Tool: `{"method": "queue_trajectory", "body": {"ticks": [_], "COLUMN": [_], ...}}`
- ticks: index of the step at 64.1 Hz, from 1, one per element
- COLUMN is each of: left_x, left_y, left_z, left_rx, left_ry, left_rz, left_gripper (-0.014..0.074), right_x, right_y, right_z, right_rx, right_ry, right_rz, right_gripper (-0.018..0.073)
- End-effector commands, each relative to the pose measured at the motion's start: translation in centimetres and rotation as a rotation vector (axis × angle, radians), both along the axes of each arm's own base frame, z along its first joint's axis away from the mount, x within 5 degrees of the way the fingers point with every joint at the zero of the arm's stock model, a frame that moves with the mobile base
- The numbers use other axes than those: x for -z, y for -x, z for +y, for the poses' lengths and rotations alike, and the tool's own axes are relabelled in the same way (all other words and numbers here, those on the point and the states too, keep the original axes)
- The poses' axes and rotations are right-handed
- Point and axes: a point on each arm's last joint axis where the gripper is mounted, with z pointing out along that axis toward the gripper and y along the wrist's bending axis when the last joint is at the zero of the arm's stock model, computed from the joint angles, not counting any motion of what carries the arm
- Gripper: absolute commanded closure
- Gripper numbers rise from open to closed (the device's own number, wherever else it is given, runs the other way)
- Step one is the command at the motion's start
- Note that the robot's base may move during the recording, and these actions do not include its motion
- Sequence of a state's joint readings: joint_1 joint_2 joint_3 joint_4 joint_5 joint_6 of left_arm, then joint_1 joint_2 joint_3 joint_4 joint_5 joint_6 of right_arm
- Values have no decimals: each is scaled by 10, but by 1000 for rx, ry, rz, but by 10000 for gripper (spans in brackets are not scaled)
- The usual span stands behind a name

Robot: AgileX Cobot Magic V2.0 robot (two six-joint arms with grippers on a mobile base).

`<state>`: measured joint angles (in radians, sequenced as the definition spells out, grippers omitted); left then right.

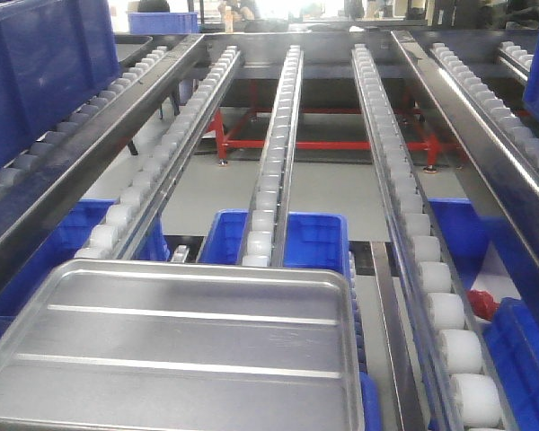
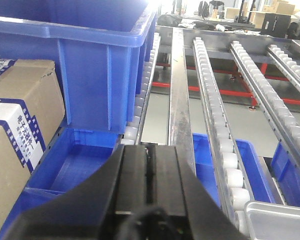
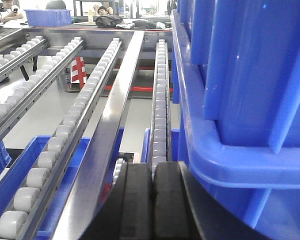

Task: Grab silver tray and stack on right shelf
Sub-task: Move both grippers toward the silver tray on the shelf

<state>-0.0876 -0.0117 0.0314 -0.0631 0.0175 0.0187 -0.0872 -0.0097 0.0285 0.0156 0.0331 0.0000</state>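
Exterior front-facing: silver tray (image 1: 175,346) covers near roller rails (image 1: 269,180); blue bins (image 2: 105,75) crowd both closed, empty jaws.

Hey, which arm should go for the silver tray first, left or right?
Probably left. A corner of the silver tray shows beside the left fingers in that wrist view; the right fingers face only rollers and a blue crate.

Roller shelf (image 1: 274,153): silver tray (image 1: 180,350) at near end, blue crate (image 1: 36,72) left.
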Motion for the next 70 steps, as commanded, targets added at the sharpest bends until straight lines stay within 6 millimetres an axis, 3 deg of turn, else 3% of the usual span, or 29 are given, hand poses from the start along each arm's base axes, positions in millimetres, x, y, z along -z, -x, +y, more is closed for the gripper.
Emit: {"method": "queue_trajectory", "body": {"ticks": [1,35,52,62,70], "left_x": [-3,-3,-12,-34,-76], "left_y": [1,1,3,8,16], "left_z": [1,1,2,3,2], "left_rx": [-6,-6,-13,-20,-13], "left_ry": [15,15,24,66,16], "left_rz": [-84,-84,-188,-302,-337], "left_gripper": [697,697,697,697,697], "right_x": [-16,-16,-19,-38,-78], "right_y": [4,4,4,9,21], "right_z": [0,0,0,0,1], "right_rx": [5,5,6,6,1], "right_ry": [17,17,19,16,8], "right_rz": [-135,-135,-165,-325,-412], "right_gripper": [503,503,503,503,503]}}
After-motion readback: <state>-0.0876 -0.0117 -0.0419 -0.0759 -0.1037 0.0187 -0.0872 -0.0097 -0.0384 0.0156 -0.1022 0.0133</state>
